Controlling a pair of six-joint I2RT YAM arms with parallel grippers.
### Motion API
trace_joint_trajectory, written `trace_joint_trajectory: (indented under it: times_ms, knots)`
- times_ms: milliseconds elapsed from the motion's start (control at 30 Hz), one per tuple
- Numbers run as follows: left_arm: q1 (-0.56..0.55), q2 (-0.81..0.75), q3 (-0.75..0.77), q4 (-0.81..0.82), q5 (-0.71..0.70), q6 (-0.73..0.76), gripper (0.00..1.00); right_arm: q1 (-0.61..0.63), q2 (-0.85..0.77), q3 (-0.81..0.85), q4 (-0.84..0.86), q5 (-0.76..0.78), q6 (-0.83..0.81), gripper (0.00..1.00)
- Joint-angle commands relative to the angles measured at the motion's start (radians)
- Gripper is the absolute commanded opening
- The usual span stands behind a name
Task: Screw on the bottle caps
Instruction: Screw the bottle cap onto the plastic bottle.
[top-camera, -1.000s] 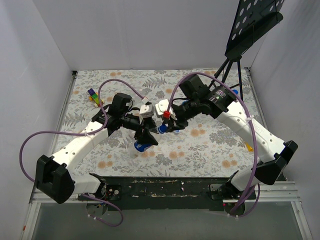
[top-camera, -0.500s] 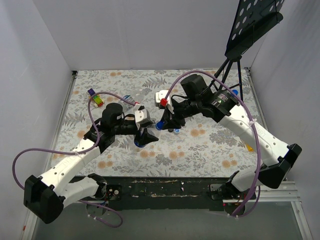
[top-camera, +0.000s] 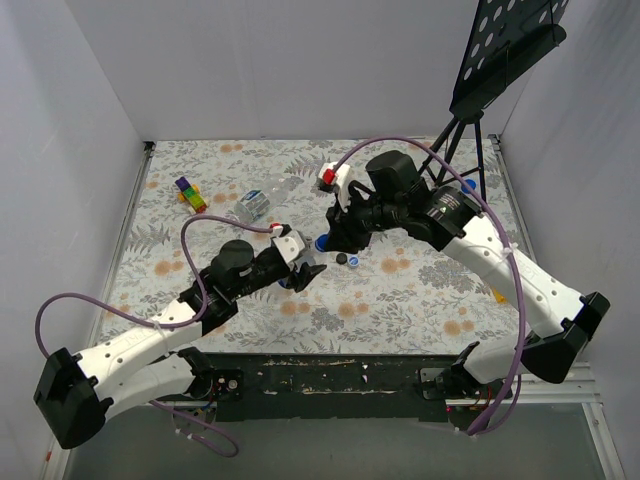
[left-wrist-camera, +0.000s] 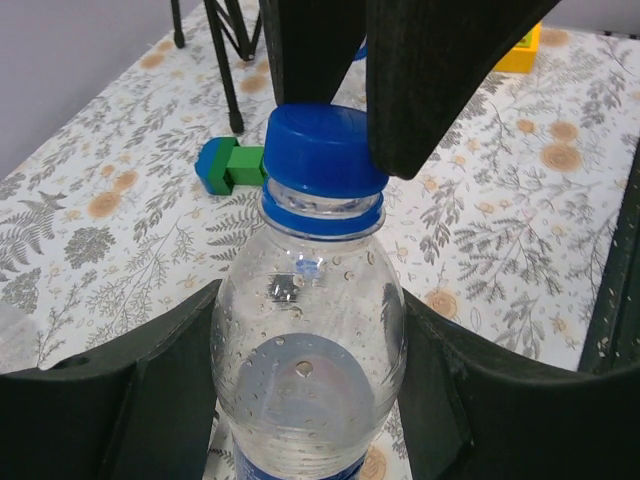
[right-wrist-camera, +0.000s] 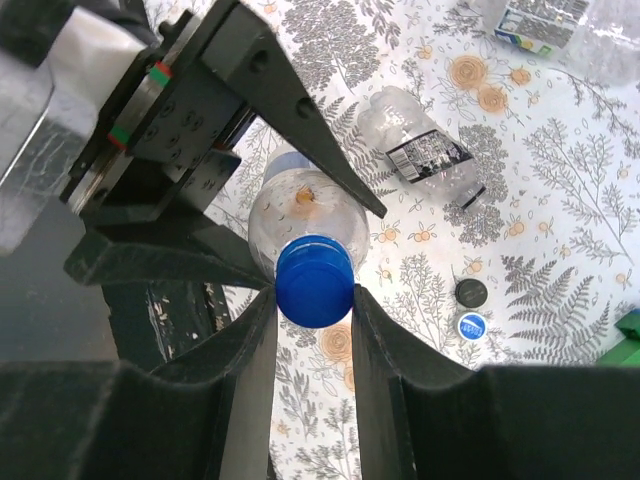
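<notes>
A clear bottle (left-wrist-camera: 305, 330) with a blue label stands upright between the fingers (left-wrist-camera: 150, 385) of my left gripper (left-wrist-camera: 305, 385), which is shut on its body. A blue bottle cap (right-wrist-camera: 315, 282) sits on its neck, and my right gripper (right-wrist-camera: 312, 300) is shut on that cap from above. In the top view the left gripper (top-camera: 298, 272) and right gripper (top-camera: 326, 243) meet mid-table. A black cap (right-wrist-camera: 471, 292) and a blue cap (right-wrist-camera: 471, 326) lie loose on the cloth. Another bottle (right-wrist-camera: 430, 150) lies on its side, and a further one (right-wrist-camera: 550, 25) lies beyond it.
Multicoloured toy blocks (top-camera: 188, 192) sit at the back left, with a lying bottle (top-camera: 255, 205) beside them. A green-and-blue block (left-wrist-camera: 225, 165) and a yellow block (left-wrist-camera: 522, 50) lie on the floral cloth. A music stand (top-camera: 470, 130) stands at the back right.
The right wrist has turned on the cap, its red-marked camera swinging towards the back. The left arm has stretched out, uncovering the lying bottle. Both grips have held.
</notes>
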Motion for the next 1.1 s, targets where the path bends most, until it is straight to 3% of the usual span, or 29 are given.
trace_joint_trajectory:
  times_ms: [0,200,400,567,633,800,867,967,1067]
  knots:
    - [-0.074,-0.04,-0.003,0.34,-0.199,-0.038,0.17,0.024,-0.013,-0.049,0.051,0.073,0.183,0.01]
    - [-0.214,0.015,-0.033,0.495,-0.465,0.026,0.17,0.025,-0.022,-0.044,0.012,0.164,0.313,0.01]
    - [-0.372,0.157,-0.028,0.72,-0.812,0.182,0.17,0.031,-0.023,-0.04,-0.029,0.225,0.388,0.01]
    - [-0.424,0.24,-0.022,0.874,-0.955,0.249,0.17,0.033,-0.028,-0.018,-0.064,0.286,0.413,0.01]
    - [-0.424,0.245,-0.011,0.837,-0.949,0.213,0.16,0.033,-0.045,-0.021,-0.051,0.289,0.408,0.01]
    - [-0.414,0.192,-0.007,0.629,-0.9,0.095,0.08,0.033,-0.103,0.026,-0.022,0.319,0.366,0.4]
    - [-0.391,0.152,-0.01,0.52,-0.833,0.014,0.06,0.031,-0.138,0.029,0.018,0.279,0.336,0.5]
    - [-0.329,0.083,-0.019,0.357,-0.678,-0.095,0.04,0.019,-0.174,0.041,0.058,0.205,0.297,0.59]
    - [-0.199,0.017,-0.029,0.224,-0.427,-0.225,0.04,0.004,-0.206,0.023,0.092,0.162,0.254,0.66]
